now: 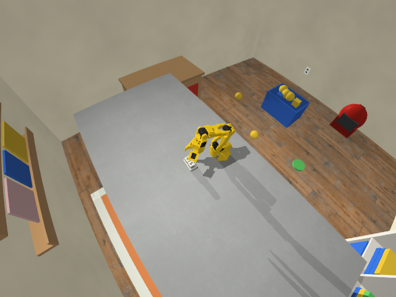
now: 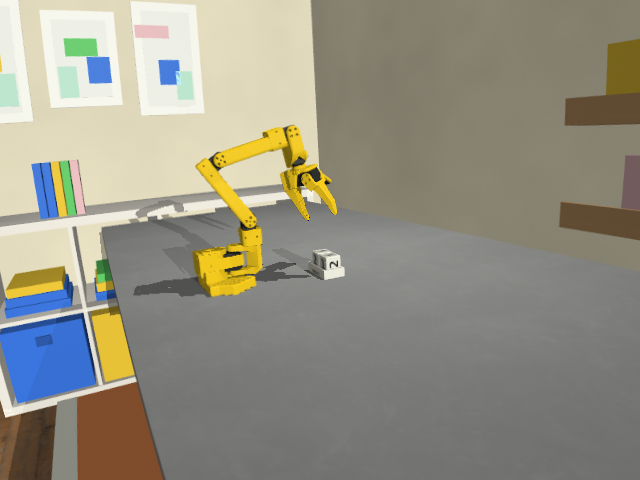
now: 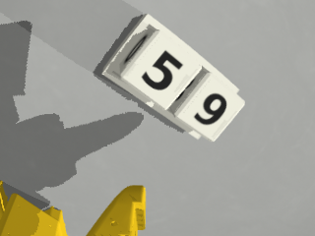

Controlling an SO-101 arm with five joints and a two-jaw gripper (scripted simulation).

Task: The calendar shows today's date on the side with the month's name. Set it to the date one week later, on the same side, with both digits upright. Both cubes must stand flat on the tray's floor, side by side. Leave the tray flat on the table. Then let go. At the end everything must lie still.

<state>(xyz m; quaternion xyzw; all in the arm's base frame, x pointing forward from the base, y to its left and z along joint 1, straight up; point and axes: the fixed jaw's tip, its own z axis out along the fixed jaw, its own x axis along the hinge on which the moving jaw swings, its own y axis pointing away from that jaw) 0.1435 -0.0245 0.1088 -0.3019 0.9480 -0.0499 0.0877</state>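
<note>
The white calendar tray (image 2: 324,273) (image 1: 193,168) stands flat on the grey table, just in front of the arm's base. Two white cubes stand in it side by side. In the wrist view the top of one cube (image 3: 161,71) shows 5 and the top of the other cube (image 3: 212,109) shows 9. In the exterior view the side of the right cube (image 2: 333,261) shows a 2; the left cube (image 2: 320,256) is too small to read. My gripper (image 2: 321,214) (image 1: 192,156) hangs high above the cubes, fingers spread and empty. Two yellow fingers show at the bottom of the wrist view.
The arm's yellow base (image 2: 224,271) stands left of the tray in the exterior view. A white shelf unit (image 2: 46,310) with books and bins stands beyond the table's left edge. Balls and a blue bin (image 1: 284,103) lie on the floor.
</note>
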